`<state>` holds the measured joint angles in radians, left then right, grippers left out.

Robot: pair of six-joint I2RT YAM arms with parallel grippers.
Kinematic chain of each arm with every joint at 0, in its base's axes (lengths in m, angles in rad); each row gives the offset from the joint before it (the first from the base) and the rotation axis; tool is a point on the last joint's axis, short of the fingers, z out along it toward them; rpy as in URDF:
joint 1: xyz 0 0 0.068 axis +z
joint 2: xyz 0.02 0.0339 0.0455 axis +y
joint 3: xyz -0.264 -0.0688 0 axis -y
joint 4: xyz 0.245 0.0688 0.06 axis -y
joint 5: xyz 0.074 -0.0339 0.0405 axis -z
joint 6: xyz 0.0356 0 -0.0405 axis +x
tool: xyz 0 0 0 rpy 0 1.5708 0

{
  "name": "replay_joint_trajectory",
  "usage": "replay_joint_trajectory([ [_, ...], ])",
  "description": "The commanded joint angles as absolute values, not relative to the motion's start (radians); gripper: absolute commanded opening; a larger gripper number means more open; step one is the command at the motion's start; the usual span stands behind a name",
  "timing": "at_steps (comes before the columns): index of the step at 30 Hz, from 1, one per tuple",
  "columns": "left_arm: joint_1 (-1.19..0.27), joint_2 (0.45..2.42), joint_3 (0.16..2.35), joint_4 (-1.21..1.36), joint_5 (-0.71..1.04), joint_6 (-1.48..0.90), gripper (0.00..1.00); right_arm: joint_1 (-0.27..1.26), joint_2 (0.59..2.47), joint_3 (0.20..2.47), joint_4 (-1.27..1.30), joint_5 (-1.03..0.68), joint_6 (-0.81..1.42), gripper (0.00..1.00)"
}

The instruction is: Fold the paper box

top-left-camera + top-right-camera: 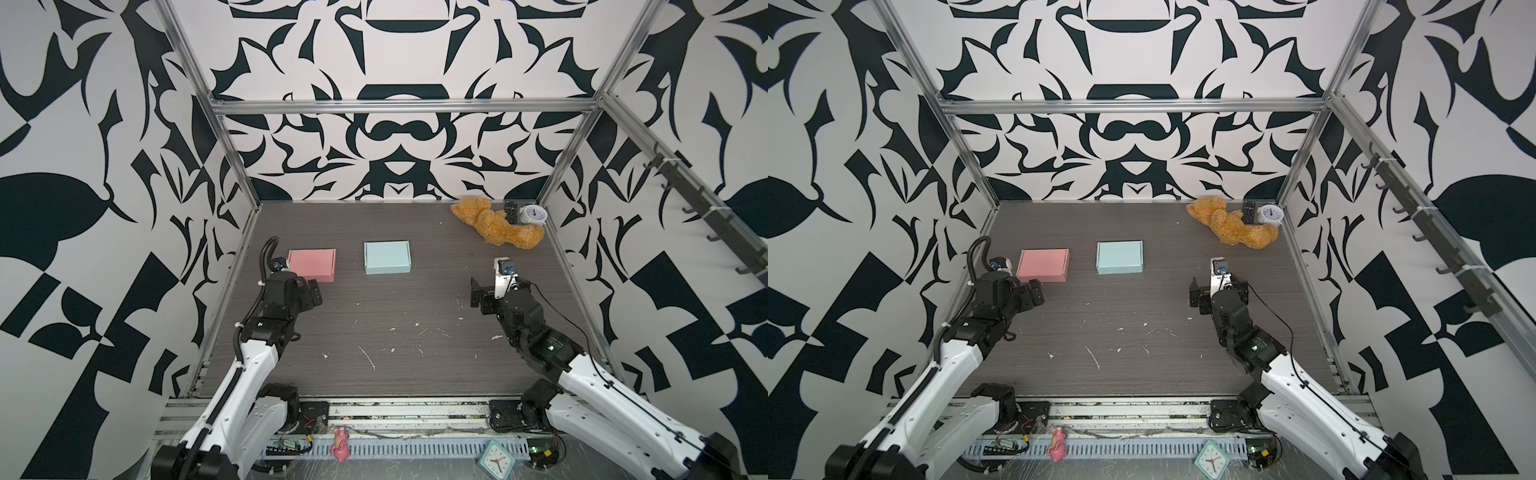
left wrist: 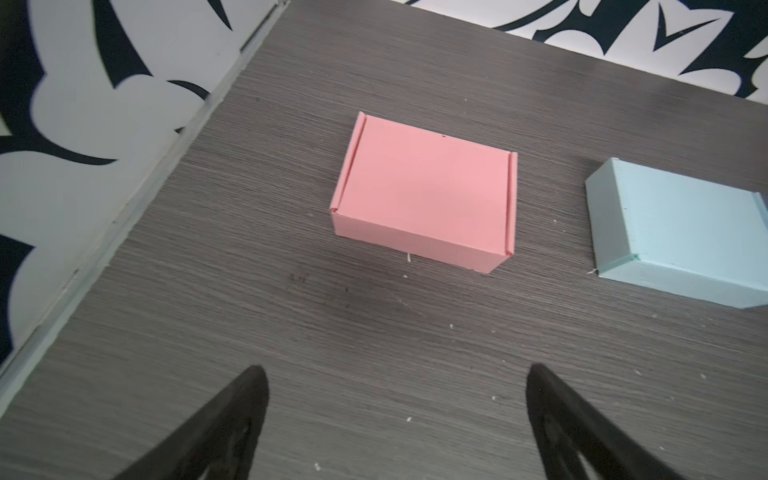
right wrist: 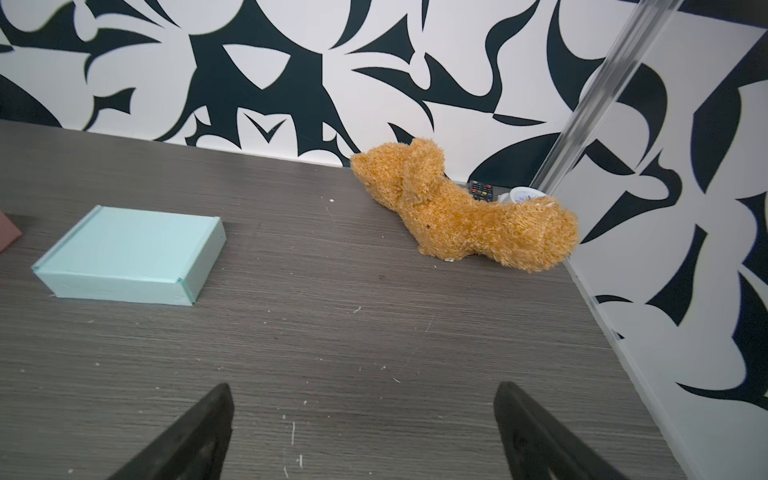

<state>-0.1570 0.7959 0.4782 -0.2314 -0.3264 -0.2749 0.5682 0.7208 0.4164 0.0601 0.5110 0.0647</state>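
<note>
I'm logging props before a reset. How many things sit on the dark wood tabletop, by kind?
Paper boxes: 2 (closed pink paper box, closed light blue paper box)
Tan plush teddy bear: 1
Black remote control: 1
White round alarm clock: 1
Total: 5

**A:** Where did the two top views sit?

**B:** High over the near edge of the counter (image 1: pixel 374 324), side by side. They faced down and toward the back wall (image 1: pixel 395 145), and both top views held the whole counter.

**A:** And the wrist cameras?

**B:** Each rode just behind its hand, low and close. The left one looked past the left hand (image 2: pixel 397 370) at the pink box (image 2: pixel 424 191) straight ahead of it. The right one looked past the right hand (image 3: pixel 364 385) toward the teddy bear (image 3: pixel 457 216) well beyond it.

**A:** Any overlap?

**B:** Both wrist views caught the blue box (image 2: pixel 685 232), off to each hand's inner side.
</note>
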Motion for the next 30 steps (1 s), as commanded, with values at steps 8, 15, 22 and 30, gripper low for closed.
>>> replay_joint_trajectory([
  [8, -0.153, 0.931, 0.379, 0.024, -0.329, -0.146, 0.99, 0.477, 0.764, 0.284, 0.363, 0.497, -0.108, 1.00],
  [15, -0.153, 1.018, 0.298, 0.299, -0.363, -0.132, 0.99, 0.379, 0.894, 0.234, 0.579, 0.424, -0.113, 1.00],
  [22, -0.153, 1.123, 0.277, 0.546, -0.307, -0.089, 0.99, 0.298, 1.095, 0.241, 0.756, 0.335, -0.070, 1.00],
  [30, -0.153, 1.322, 0.308, 0.782, -0.308, -0.033, 0.99, 0.237, 1.213, 0.287, 0.822, 0.313, -0.075, 1.00],
])
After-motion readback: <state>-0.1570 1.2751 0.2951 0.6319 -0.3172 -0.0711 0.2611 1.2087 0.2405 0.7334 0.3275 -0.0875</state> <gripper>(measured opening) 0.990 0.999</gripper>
